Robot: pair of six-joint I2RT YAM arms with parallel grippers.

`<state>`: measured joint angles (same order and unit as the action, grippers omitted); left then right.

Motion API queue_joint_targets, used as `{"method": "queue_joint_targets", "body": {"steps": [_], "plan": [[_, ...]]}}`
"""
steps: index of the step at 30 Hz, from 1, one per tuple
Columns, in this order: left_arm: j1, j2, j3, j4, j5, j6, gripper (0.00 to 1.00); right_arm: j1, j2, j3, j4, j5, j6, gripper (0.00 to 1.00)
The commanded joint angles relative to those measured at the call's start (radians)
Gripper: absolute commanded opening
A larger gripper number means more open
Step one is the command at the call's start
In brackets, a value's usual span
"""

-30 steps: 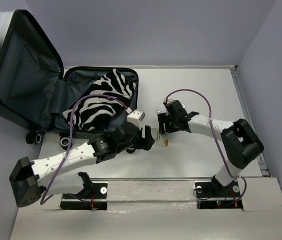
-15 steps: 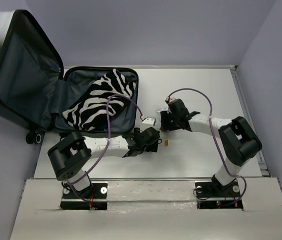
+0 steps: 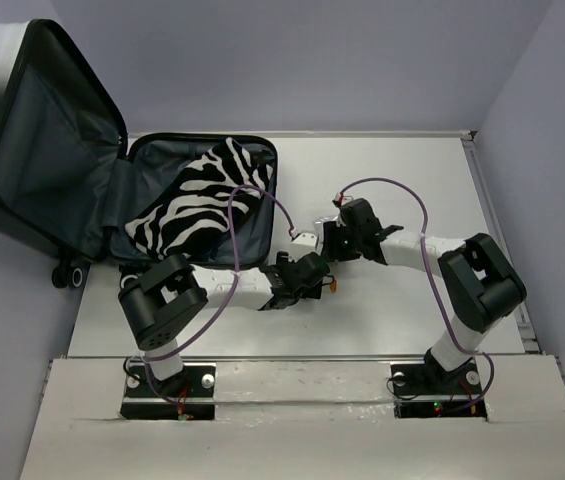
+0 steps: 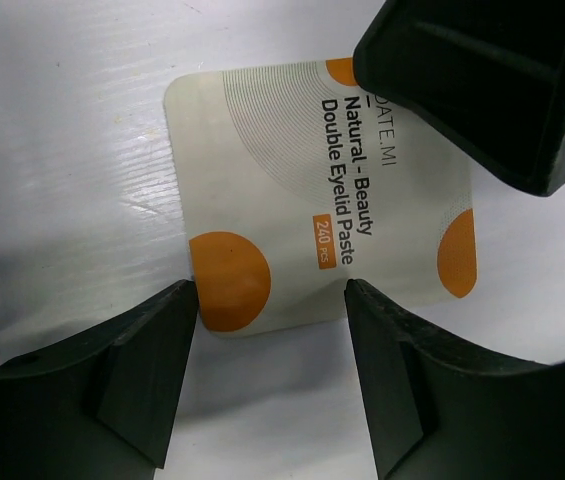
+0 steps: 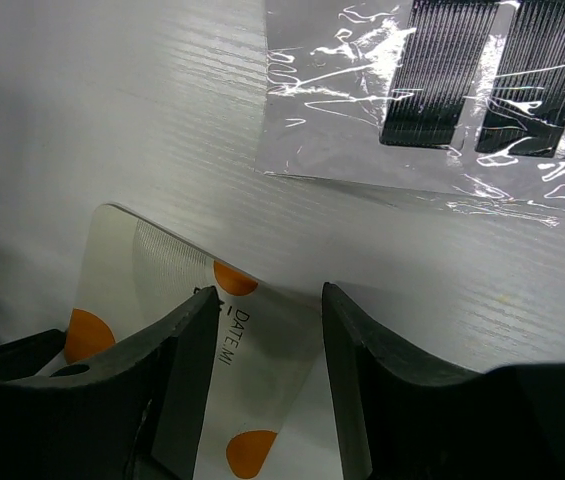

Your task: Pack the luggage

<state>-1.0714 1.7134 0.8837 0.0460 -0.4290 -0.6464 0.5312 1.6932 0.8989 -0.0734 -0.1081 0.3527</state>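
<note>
Top view: the luggage [image 3: 47, 150] lies open, well left of and beyond both grippers, with a zebra cloth [image 3: 197, 200] in its base half. The left gripper [image 3: 314, 278] and right gripper [image 3: 334, 252] are close together, low over the table [image 3: 412, 180]. Left wrist view: the left fingers are spread, straddling the near edge of a flat card [image 4: 292, 180]. A right finger [image 4: 482, 80] covers its far corner. Right wrist view: the right fingers are spread over the card, and a hairpin packet [image 5: 442, 90] lies beyond them.

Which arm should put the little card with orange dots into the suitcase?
Probably the left. Both reach the card, but the left gripper stands open around its edge, and the open suitcase lies on that arm's side.
</note>
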Motion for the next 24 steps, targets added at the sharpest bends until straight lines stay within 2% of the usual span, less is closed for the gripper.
{"method": "queue_joint_targets", "body": {"steps": [1,6,11,16,19,20,23,24], "plan": [[0.001,0.018,0.005,0.032,-0.043,-0.002,0.73,-0.002,0.005,-0.046,0.001,-0.039,0.028,0.50],[0.010,0.028,-0.011,0.058,-0.034,0.007,0.68,-0.002,0.016,-0.054,0.020,-0.082,0.040,0.50],[0.011,0.022,-0.037,0.107,-0.008,0.010,0.57,-0.011,0.013,-0.071,0.037,-0.114,0.057,0.44],[0.011,0.022,-0.058,0.133,0.002,0.008,0.41,-0.020,-0.021,-0.112,0.063,-0.148,0.089,0.40],[0.011,0.015,-0.068,0.135,-0.004,0.008,0.39,-0.030,-0.081,-0.138,0.057,-0.044,0.098,0.53],[0.010,0.011,-0.072,0.135,-0.005,0.010,0.39,-0.039,-0.101,-0.144,0.049,-0.022,0.097,0.65],[0.011,-0.006,-0.080,0.135,-0.011,0.016,0.41,-0.050,-0.174,-0.161,0.011,0.073,0.097,0.78],[0.013,-0.011,-0.083,0.135,-0.013,0.017,0.41,-0.050,-0.188,-0.167,0.003,0.094,0.097,0.79]]}}
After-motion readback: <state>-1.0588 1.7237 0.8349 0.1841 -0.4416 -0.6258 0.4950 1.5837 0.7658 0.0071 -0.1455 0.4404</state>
